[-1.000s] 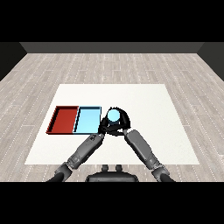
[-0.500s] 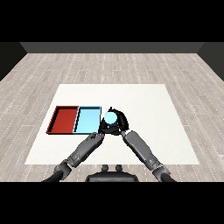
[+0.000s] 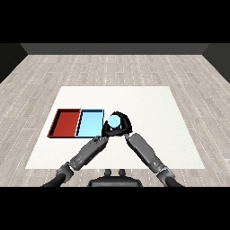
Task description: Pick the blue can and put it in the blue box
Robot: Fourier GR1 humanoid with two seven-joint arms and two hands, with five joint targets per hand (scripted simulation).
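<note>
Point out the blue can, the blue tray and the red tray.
blue can (image 3: 113, 120), head view, on its light blue top, between the hands.
blue tray (image 3: 90, 124), head view, on its bare floor.
red tray (image 3: 66, 123), head view, on its bare floor.

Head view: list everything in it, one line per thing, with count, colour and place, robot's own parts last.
table: one, white, on the wood-plank floor.
red tray: one, red, left part of the table.
blue tray: one, light blue, directly right of the red tray.
blue can: one, light blue top, just right of the blue tray, inside the right hand.
left hand: one, black, below the can.
right hand: one, black, curled round the can.
</note>
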